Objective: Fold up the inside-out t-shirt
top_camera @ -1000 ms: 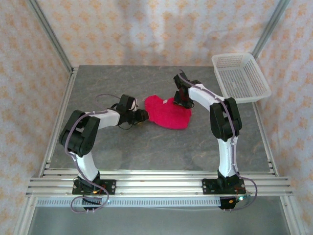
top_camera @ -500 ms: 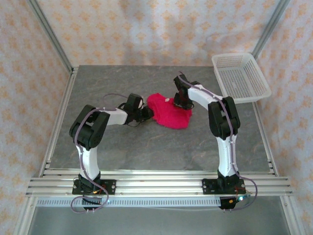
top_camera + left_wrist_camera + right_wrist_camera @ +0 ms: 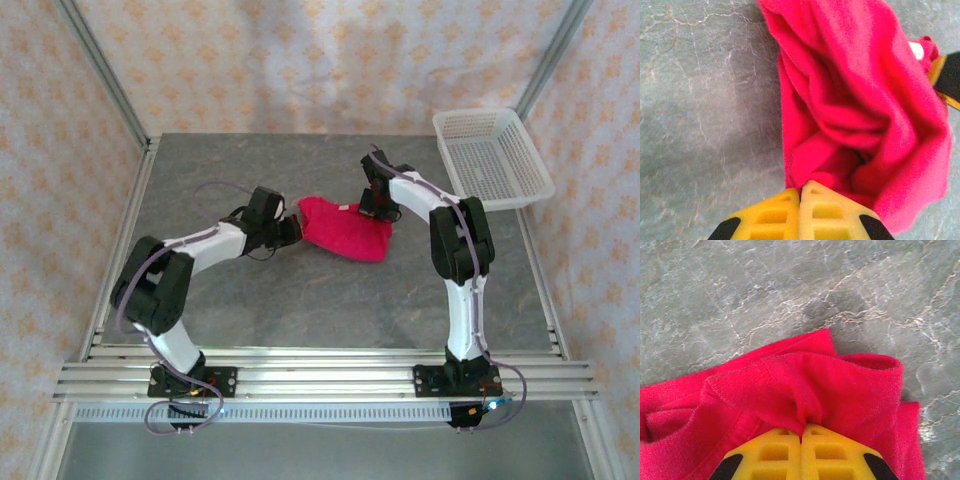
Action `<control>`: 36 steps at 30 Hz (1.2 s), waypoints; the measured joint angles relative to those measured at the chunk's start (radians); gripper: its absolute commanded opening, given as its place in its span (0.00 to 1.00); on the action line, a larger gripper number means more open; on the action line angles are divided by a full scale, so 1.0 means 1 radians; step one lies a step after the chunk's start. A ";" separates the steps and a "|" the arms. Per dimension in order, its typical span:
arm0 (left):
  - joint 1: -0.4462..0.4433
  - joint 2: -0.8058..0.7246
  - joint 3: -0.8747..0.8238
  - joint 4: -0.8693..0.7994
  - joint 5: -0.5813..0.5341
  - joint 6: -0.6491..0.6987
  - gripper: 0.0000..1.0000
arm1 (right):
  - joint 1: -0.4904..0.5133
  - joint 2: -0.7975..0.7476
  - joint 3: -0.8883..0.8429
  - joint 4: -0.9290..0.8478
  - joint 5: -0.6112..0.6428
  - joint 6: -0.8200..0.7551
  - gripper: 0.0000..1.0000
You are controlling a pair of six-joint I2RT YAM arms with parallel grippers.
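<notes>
Here, 1 t-shirt (image 3: 345,234), left gripper (image 3: 801,190) clamped on it, right gripper (image 3: 801,429) likewise, 1 basket (image 3: 497,203)

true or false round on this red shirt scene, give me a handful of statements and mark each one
1. The left pincer is shut on the red t-shirt. True.
2. The t-shirt lies spread flat on the table. False: it is bunched in a crumpled heap.
3. The right pincer is shut on a fold of the t-shirt. True.
4. The t-shirt sits in the white basket. False: it lies on the table, apart from the basket at the far right corner.
5. Both pincers grip the same side of the t-shirt. False: the left pincer is at its left end and the right pincer at its far right edge.
</notes>
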 measured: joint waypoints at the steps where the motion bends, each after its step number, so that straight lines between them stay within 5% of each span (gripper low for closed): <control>1: -0.002 -0.019 -0.015 -0.006 0.000 0.008 0.00 | -0.002 0.000 0.000 -0.002 -0.006 0.000 0.00; 11: -0.009 -0.036 -0.157 0.000 0.012 0.013 0.00 | 0.009 -0.011 -0.005 -0.013 -0.091 -0.011 0.00; 13: -0.014 -0.036 -0.175 0.006 0.012 0.013 0.11 | 0.017 -0.011 -0.005 -0.019 -0.097 -0.016 0.02; 17: -0.021 -0.051 -0.187 -0.033 -0.002 0.025 0.34 | 0.031 -0.023 -0.005 -0.035 -0.102 -0.035 0.25; 20: -0.008 -0.104 -0.153 -0.137 -0.022 0.053 0.32 | 0.033 -0.060 -0.005 -0.051 -0.099 -0.045 0.35; 27: 0.079 -0.149 0.090 -0.240 -0.006 0.109 0.34 | 0.028 -0.193 -0.005 -0.061 -0.065 -0.064 0.37; 31: 0.104 -0.033 0.194 -0.231 0.044 0.114 0.37 | 0.021 -0.189 -0.005 -0.048 -0.056 -0.076 0.41; 36: 0.106 0.189 0.288 -0.218 0.093 0.114 0.27 | 0.019 -0.115 -0.001 -0.024 -0.060 -0.079 0.41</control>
